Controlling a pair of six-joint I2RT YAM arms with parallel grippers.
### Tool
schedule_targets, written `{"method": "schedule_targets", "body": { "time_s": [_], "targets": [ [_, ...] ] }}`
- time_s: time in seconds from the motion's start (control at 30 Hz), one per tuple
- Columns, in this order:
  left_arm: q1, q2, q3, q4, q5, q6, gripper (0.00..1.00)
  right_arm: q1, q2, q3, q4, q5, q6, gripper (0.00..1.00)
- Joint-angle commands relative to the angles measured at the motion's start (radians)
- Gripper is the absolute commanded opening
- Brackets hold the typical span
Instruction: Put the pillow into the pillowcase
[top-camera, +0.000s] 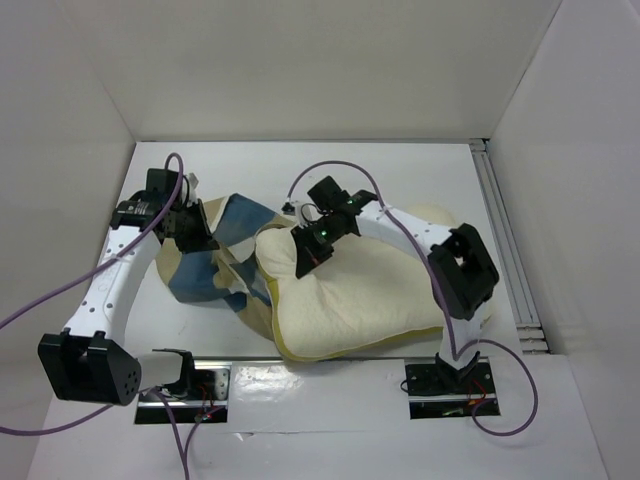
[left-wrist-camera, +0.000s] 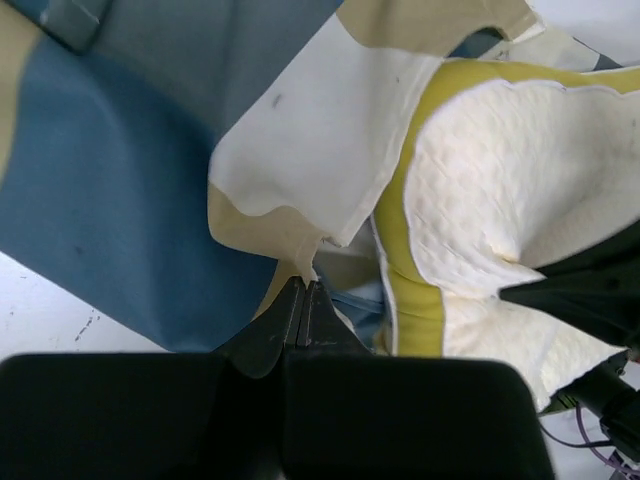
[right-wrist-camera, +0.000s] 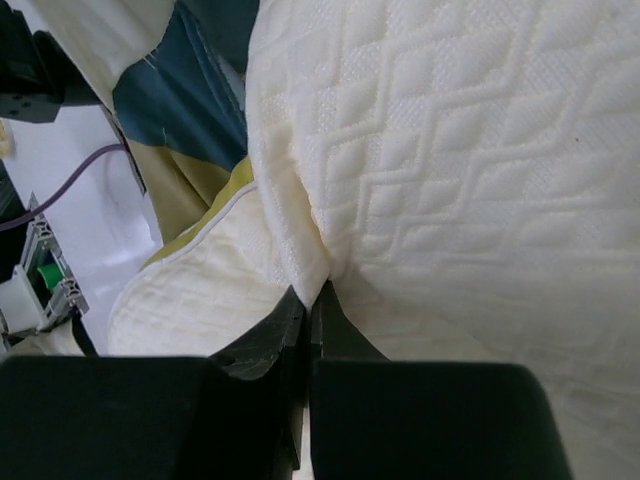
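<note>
Worktop (top-camera: 300, 170) bearing both cloths. Pillow (top-camera: 370, 300): just right of the pillowcase (top-camera: 190, 285), touching it, nearly all of it outside (whether its near corner has entered the opening cannot be told). It looks bulky, light and very soft, likely to sag wherever unsupported, so it is best pinched at a corner or the yellow band. The pillowcase lies crumpled, thin and limp, and is best taken at the hem of its opening. Left fingers (left-wrist-camera: 285, 325): pressed together on a pillowcase fold. Right fingers (right-wrist-camera: 280, 335): closed on a pinch of quilted pillow cover, at the end nearest the pillowcase.
</note>
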Motion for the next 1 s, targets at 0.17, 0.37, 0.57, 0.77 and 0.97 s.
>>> {"method": "schedule_targets", "body": {
  "time_s": [0.17,0.37,0.57,0.77,0.97],
  "targets": [
    [-0.009,0.051,0.009,0.04,0.178,0.06,0.36,-0.012,-0.104,-0.059,0.012,0.071,0.065,0.0],
    [-0.108,0.158,0.151,0.02,0.055,0.074,0.83,-0.023,-0.137,0.029,-0.001,0.174,0.083,0.0],
    [-0.156,0.277,0.162,0.059,-0.002,0.055,0.76,-0.081,-0.212,0.072,-0.081,0.241,0.061,0.0],
    [-0.249,0.37,0.141,0.104,-0.018,0.076,0.81,-0.227,-0.32,0.035,-0.141,0.269,0.02,0.0],
    [-0.348,0.456,0.162,0.105,-0.142,0.064,0.82,-0.294,-0.341,0.002,-0.183,0.269,-0.009,0.0]
  ]
}}
